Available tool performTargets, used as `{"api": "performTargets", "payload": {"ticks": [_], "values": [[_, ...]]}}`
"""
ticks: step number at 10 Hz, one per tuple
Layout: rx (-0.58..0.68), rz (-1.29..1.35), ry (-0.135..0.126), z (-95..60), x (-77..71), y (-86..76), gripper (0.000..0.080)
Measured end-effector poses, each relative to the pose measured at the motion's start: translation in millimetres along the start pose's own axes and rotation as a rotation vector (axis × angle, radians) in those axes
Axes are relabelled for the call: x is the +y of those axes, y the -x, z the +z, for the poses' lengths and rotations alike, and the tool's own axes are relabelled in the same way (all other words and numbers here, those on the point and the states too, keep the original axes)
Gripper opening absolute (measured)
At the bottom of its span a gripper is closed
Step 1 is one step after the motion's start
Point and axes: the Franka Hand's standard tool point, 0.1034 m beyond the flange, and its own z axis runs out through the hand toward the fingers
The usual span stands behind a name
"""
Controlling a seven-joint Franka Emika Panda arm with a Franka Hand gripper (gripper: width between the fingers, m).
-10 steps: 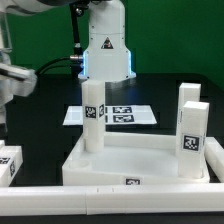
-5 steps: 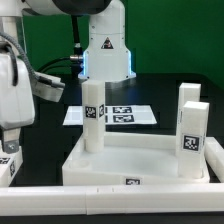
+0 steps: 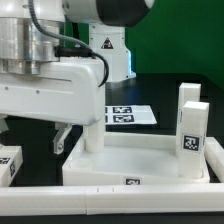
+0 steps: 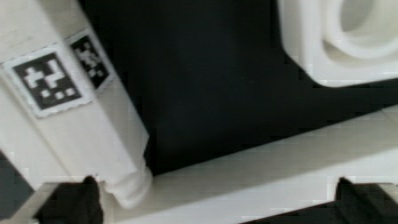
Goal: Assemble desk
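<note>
Three legs (image 3: 191, 136) stand upright in the tabletop (image 3: 140, 160); the hand (image 4: 222, 200) gapes wide.

Rear leg (image 3: 95, 135) mostly behind arm (image 3: 50, 85)

The tabletop (image 3: 140, 160) lies in the middle, just behind the border rail (image 3: 110, 188) that runs along the front. Two legs (image 3: 191, 130) stand upright at its corner on the exterior view's right, one behind the other. The marker board (image 3: 130, 116) lies flat behind the tabletop. A loose leg (image 3: 8, 163) lies at the exterior view's left (partly cut by the edge).
</note>
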Motion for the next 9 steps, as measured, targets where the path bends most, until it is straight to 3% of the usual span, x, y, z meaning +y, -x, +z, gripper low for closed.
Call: {"api": "performTargets", "payload": {"ticks": [2,4,6,9], "values": [[-0.001,-0.07,0.0,0.4,0.6,0.5,0.0648],[-0.057,-0.085,-0.02,10.9,16.8,16.5,0.0648],[-0.059,-0.057,-0.006,12.4,10.1,18.2,0.0648],[-0.061,-0.056,-0.006,12.9,14.0,18.2,0.0648]]}}
